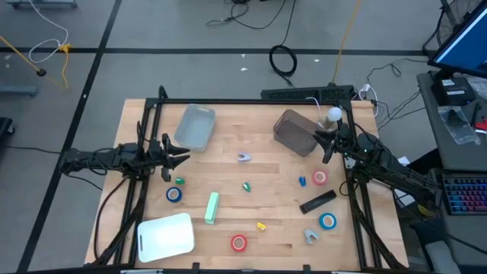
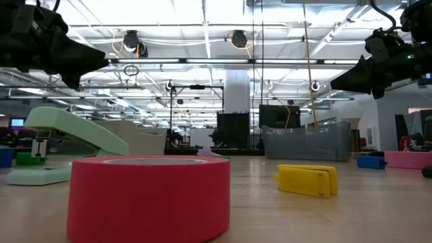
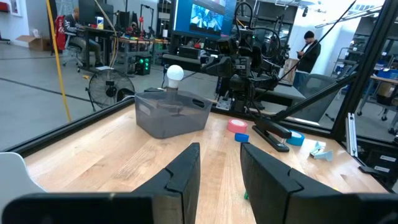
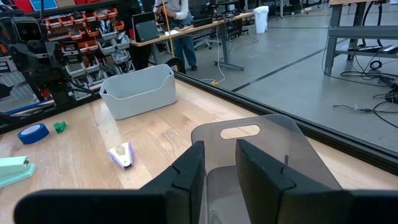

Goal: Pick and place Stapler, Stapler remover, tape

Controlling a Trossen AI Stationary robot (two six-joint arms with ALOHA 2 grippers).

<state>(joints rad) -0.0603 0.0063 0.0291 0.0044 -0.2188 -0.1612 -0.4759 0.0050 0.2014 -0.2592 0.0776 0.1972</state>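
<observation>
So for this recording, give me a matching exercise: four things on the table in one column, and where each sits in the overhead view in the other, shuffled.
Things:
1. green stapler
2. black stapler
3. light bin
4. dark bin

Places:
A. far side of the table, close to the right gripper
B. right part of the table, between a pink tape roll and a blue tape roll
C. far side of the table, close to the left gripper
D. beside the white board near the front left corner

Pairs: 1-D, 2-B, 3-C, 4-A
</observation>
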